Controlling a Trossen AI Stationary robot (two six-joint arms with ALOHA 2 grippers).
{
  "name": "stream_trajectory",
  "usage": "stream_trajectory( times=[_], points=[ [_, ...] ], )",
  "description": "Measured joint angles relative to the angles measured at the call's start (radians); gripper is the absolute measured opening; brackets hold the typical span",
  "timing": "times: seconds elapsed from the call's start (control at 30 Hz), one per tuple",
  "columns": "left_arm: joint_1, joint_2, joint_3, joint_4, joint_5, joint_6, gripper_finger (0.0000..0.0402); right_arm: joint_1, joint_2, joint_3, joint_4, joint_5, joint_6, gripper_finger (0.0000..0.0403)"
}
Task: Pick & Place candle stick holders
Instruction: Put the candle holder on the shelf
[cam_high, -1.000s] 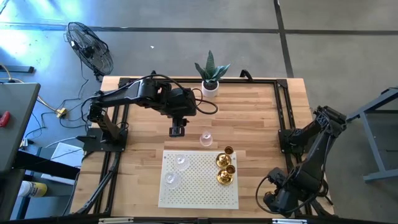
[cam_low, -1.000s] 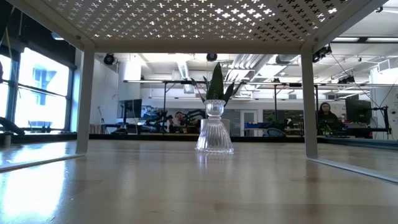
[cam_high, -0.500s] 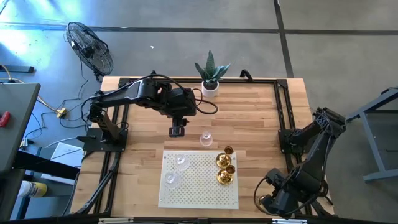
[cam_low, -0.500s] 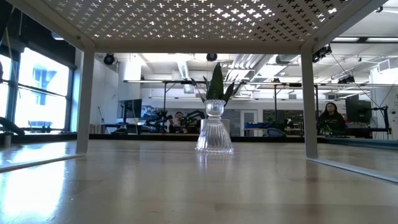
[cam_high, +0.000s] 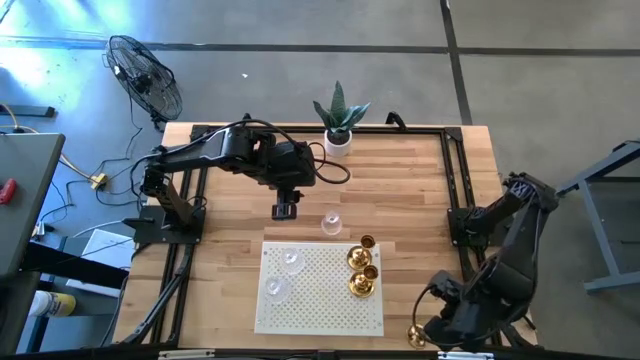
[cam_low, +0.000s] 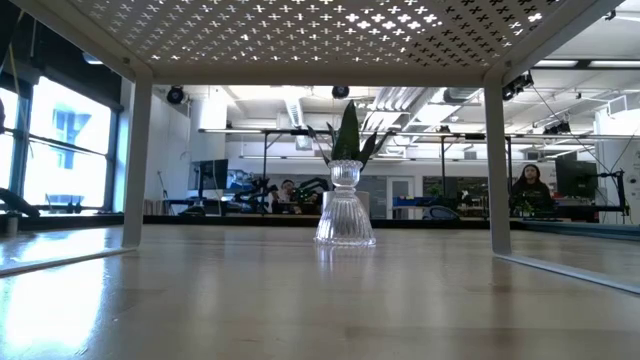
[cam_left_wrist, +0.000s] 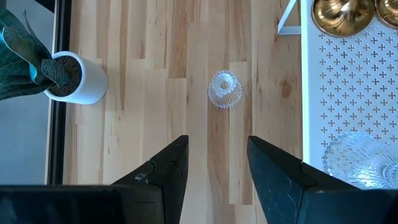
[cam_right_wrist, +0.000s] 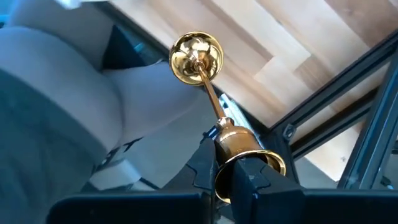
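Observation:
A clear glass candle stick holder (cam_high: 331, 222) stands upright on its base on the wood table, also seen in the low view (cam_low: 344, 205) and the left wrist view (cam_left_wrist: 224, 89). My left gripper (cam_high: 285, 211) hovers open beside it toward the table's left, touching nothing; its fingers (cam_left_wrist: 214, 158) point at bare wood. Two glass holders (cam_high: 283, 273) and a cluster of brass holders (cam_high: 361, 270) stand on the white perforated shelf (cam_high: 320, 315). My right gripper (cam_high: 425, 330) at the table's near right corner is shut on a brass holder (cam_right_wrist: 211, 99). My right gripper pinches the brass holder's bell-shaped end (cam_right_wrist: 238, 144) between its two fingers. The thin stem (cam_right_wrist: 210, 93) runs on away from the fingers, along their line, to the round end (cam_right_wrist: 196, 56). The holder is lifted clear, over the table's near edge.
A white pot with a green plant (cam_high: 339, 125) stands at the table's far edge. A black frame (cam_high: 455, 190) runs round the tabletop. The shelf stands on legs (cam_low: 136, 160) above the table. A fan (cam_high: 145, 75) stands on the floor beyond the far left corner.
My right arm has swung a little toward the table's near edge and left, and the brass holder in its gripper has come into sight in the high view. My left gripper and the glass holder have stayed put.

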Motion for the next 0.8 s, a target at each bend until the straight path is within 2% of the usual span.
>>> stream_trajectory(
  times=[0.27,0.43,0.63,0.8],
  points=[
    [0.0,0.0,0.0,0.0,0.0,0.0,0.0159,0.001,-0.001,0.137,-0.053,0.0,0.027,0.0009],
    [0.0,0.0,0.0,0.0,0.0,0.0,0.0159,0.001,-0.002,0.213,-0.057,0.075,0.01,0.0009],
    [0.0,0.0,0.0,0.0,0.0,0.0,0.0159,0.001,-0.002,0.261,-0.058,0.201,-0.136,0.0009],
    [0.0,0.0,0.0,-0.004,0.0,0.0,0.0159,0.001,-0.002,0.263,-0.053,0.247,-0.265,0.0009]
  ],
)
